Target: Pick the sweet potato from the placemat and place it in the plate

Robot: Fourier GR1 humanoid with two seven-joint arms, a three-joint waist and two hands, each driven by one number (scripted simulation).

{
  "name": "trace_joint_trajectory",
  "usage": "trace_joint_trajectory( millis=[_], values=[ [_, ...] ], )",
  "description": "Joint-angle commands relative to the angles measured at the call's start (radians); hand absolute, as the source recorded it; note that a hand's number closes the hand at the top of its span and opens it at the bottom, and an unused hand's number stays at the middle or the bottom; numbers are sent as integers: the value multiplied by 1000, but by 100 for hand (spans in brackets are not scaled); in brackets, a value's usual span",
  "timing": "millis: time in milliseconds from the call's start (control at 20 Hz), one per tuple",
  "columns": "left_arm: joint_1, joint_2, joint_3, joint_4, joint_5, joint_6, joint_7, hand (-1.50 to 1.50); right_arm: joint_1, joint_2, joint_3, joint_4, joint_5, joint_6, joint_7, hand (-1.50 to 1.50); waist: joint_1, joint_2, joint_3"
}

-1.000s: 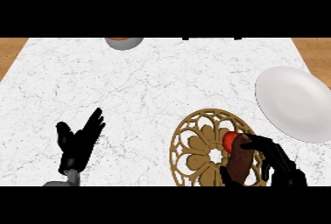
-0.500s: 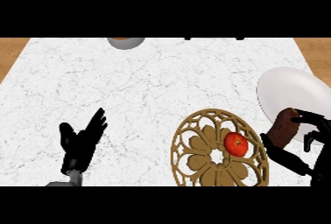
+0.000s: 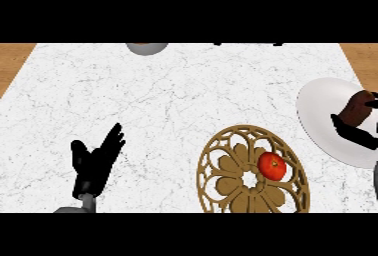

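White marble with fine grey veins covers the tabletop (image 3: pixel 184 100), which has a strip of wood showing at its far left and far right corners. Two black hands are in view, one on each side.

At the lower left, the left hand (image 3: pixel 92 160) rests with its fingers straight and spread, pointing up and away, holding nothing. It touches no object.

At the far edge, left of centre, one grey bowl (image 3: pixel 145 48) is partly cut off by the top of the view.

Lower centre-right lies one round placemat (image 3: pixel 236 195), golden brown with an openwork flower pattern. One red, round fruit, perhaps a tomato (image 3: pixel 272 166), sits on the placemat's right half.

Just right of the placemat, without quite touching it, is one white plate (image 3: pixel 321 125), running off the right edge of the view. Above the plate's right part is the right hand (image 3: pixel 353 131), fingers curled around one dark reddish-brown sweet potato (image 3: pixel 359 107). The sweet potato is held over the plate, well clear of the placemat; whether it touches the plate cannot be told.
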Motion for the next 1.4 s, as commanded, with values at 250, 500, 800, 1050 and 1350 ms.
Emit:
trace_joint_trajectory(
  millis=[250, 500, 800, 1050, 1350],
  values=[
    [-30, -6, 4, 22, -16, -4, -6, 0, -331, -189, -187, 593, -120, 125, -312, 150, 11, 6, 1],
    [-38, 10, -9, -38, 5, -37, 39, 0, -322, -242, -42, 786, 68, 149, -112, -150, 52, 20, 1],
    [-28, -58, -47, -6, -45, 27, 4, 0, -415, -220, -86, 931, 15, 277, -269, -150, 45, 22, 5],
    [-24, 16, 14, -1, 7, -40, 22, 0, -451, -206, -179, 940, -84, 355, -414, -150, 39, 17, 5],
    [-51, -28, -3, 28, -21, 1, 5, 0, -455, -277, -321, 990, -221, 467, -473, -150, 21, 16, 4]
  ],
)
